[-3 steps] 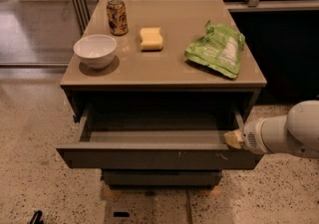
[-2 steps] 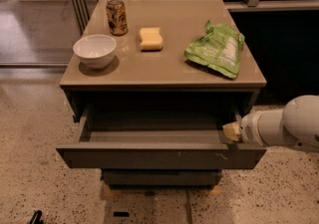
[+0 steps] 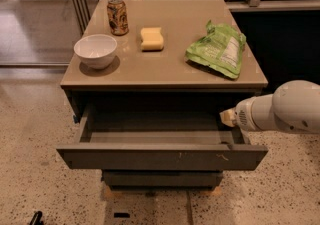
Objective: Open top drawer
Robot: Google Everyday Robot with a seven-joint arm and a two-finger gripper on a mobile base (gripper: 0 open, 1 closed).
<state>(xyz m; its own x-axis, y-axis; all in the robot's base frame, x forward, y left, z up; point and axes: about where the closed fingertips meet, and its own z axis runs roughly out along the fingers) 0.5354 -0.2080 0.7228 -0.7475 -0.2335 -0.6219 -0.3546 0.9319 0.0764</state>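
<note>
Looks basically done, with top drawer (image 3: 160, 156) hanging well out left of and under the pincer (image 3: 228, 117), tucked at its right inner corner presumably for pulling, grip state impossible to tell.

The white arm (image 3: 285, 106) extends in from the right — gripper (image 3: 227, 117) at its tip, pointing left.
</note>
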